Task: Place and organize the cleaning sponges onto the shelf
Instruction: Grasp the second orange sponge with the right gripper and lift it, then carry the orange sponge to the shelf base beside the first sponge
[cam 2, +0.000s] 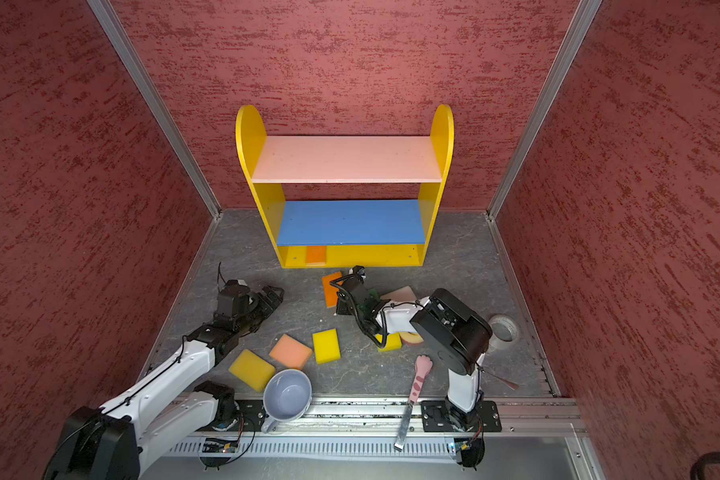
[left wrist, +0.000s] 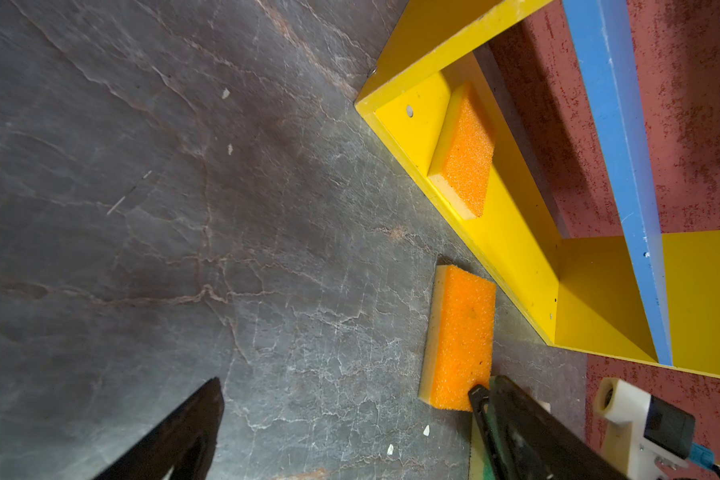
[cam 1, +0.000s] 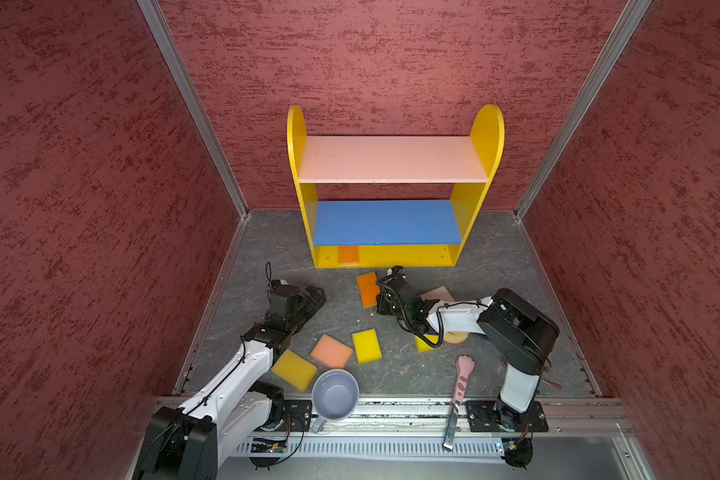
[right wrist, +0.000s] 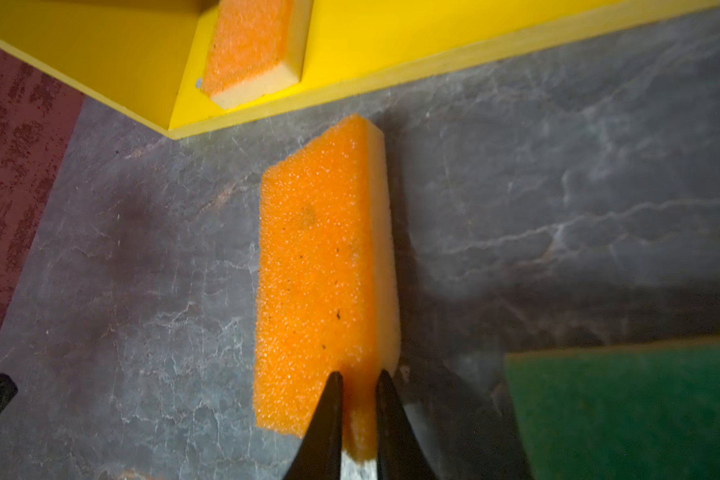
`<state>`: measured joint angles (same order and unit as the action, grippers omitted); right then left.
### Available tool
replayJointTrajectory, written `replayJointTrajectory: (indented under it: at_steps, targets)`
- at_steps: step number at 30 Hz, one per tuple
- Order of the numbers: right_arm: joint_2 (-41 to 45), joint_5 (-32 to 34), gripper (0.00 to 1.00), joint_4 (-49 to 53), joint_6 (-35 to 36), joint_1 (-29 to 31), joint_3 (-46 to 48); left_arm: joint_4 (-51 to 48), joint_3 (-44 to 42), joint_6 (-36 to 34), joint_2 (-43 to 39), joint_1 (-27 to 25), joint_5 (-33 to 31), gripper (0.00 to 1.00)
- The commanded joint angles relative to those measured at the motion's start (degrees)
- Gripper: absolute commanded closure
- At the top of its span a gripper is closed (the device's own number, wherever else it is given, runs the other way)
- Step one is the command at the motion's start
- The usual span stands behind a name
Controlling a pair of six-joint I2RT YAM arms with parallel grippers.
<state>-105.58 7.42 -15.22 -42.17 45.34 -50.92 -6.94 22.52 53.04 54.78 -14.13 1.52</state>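
- Right gripper pinches the near end of an orange sponge, its fingers almost together. The sponge lies on the table just in front of the shelf, which stands at the table's back edge.
- Left gripper hangs wide open and empty near the left edge.
- A second orange sponge sits on the shelf's yellow bottom board, toward its left end.
- A yellow sponge and a peach sponge lie near the front edge.

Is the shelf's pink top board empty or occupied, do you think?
Empty: the pink top board shows bare in both top views.
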Motion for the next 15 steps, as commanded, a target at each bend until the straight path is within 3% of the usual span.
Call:
replayJointTrajectory:
  at_steps: [1,15]
  targets:
    - [-0.47,3.26,0.85,-1.15,3.53,-2.13,-2.20,-1.45,1.56,-1.20,-0.10,0.64,0.58,0.00]
    - [-6.07,6.56,0.84,-6.22,7.62,-7.87,-6.87,-0.08,1.64,-0.93,2.43,0.68,1.55,0.00]
